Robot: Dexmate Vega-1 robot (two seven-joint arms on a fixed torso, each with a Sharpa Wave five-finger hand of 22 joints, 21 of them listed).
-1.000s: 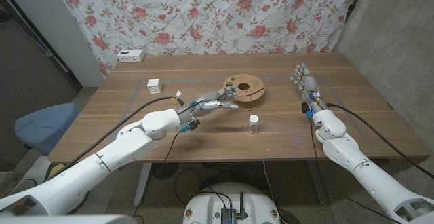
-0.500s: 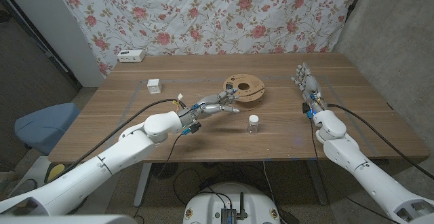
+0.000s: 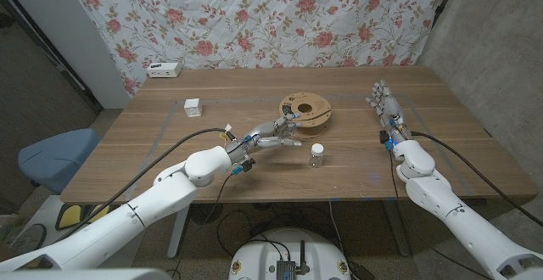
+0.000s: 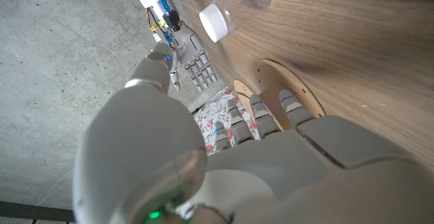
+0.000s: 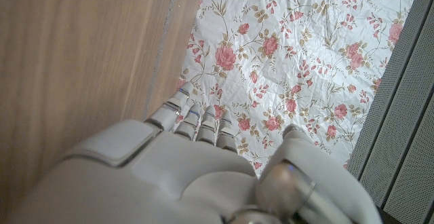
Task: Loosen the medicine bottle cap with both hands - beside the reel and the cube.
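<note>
Head view: the medicine bottle (image 3: 316,154) stands upright a little right of the frame's middle on the wooden tabletop (image 3: 153,144), a small clear bottle with a white cap (image 3: 316,148), touched by nothing. Just above it in the frame lies the reel (image 3: 306,111), a flat brown spool. The cube (image 3: 193,107) sits well apart in the upper left, and a white box (image 3: 164,70) lies near the far edge, by the flowered cloth.

The left hand (image 3: 273,132) reaches in from the lower left and hovers between the reel and the bottle, its fingers spread and holding nothing. It points toward the bottle but is not yet on it. In the left wrist view the same fingers (image 4: 261,112) stretch out straight past the reel's rim (image 4: 288,81), with the bottle's cap (image 4: 215,22) beyond them and a clear gap in between. I take this as the approach, with the hand kept wide so it can close around the bottle's body.

The right hand (image 3: 386,106) stands at the right of the frame, well apart from the bottle, fingers straight and apart, gripping nothing. The right wrist view shows its fingers (image 5: 190,119) extended toward the cloth. It looks to be waiting, presumably because the cap can only be turned once the other hand steadies the bottle.
</note>
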